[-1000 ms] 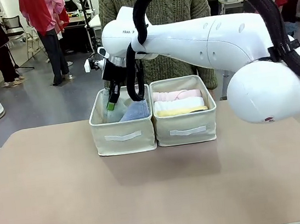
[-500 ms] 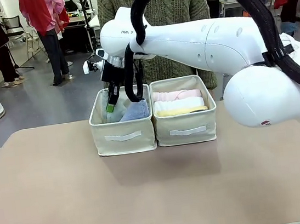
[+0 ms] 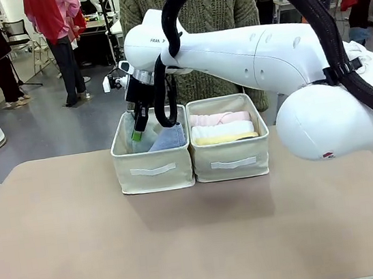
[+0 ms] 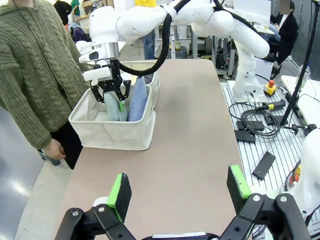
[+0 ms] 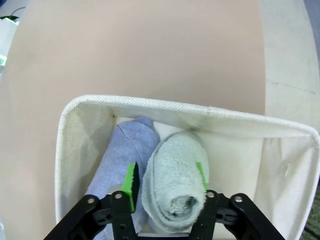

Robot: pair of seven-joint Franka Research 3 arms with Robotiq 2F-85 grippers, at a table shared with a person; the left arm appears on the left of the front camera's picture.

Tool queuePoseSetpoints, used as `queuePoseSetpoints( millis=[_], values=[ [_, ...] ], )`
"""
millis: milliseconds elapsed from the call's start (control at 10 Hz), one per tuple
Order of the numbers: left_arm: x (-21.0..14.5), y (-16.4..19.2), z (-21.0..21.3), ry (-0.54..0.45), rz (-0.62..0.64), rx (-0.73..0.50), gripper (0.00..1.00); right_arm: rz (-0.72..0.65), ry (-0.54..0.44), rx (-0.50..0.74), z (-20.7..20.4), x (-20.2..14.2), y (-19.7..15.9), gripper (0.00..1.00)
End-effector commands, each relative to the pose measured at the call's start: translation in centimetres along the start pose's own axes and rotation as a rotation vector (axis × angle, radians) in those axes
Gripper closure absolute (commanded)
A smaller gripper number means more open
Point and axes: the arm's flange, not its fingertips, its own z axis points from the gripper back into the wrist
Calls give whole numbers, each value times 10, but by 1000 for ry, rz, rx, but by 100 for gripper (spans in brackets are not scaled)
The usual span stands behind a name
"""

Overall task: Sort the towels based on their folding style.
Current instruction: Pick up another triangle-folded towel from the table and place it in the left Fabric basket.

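Teal cone being let go into left box
R gripper (image 5: 166, 181) jaws parted round pale teal towel (image 5: 175, 182), stood beside lavender-blue towel (image 5: 120, 160) inside left box (image 3: 153, 169), cones kept together; L gripper (image 4: 179, 194) held spread.

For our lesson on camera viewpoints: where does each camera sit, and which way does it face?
Front view: between the arms, facing the person across the table; right arm reaches over left box.
Left wrist view: along the table toward that box; own green-padded fingers below.
Right wrist view: straight down into the box; fingers either side of the pale teal towel.
All three share the lavender-blue towel.
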Motion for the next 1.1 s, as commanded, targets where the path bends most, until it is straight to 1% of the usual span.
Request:
queuePoseSetpoints(
  millis=[0,100,200,300,400,1000],
  values=[
    [0,-2,1,-4,-1,4,0,24,19,4,2,11,-20,27],
    [0,-2,1,-4,-1,4,0,22,18,1,3,11,-20,21],
    [0,-2,1,-4,-1,4,0,22,20,2,2,11,-19,8],
    [0,-2,1,-4,-1,4,0,22,19,0,3,10,-19,2],
    [0,-2,1,-4,-1,4,0,21,21,-2,3,10,-19,0],
    [0,-2,1,-4,-1,4,0,16,25,-23,9,10,-18,0]
  ],
)
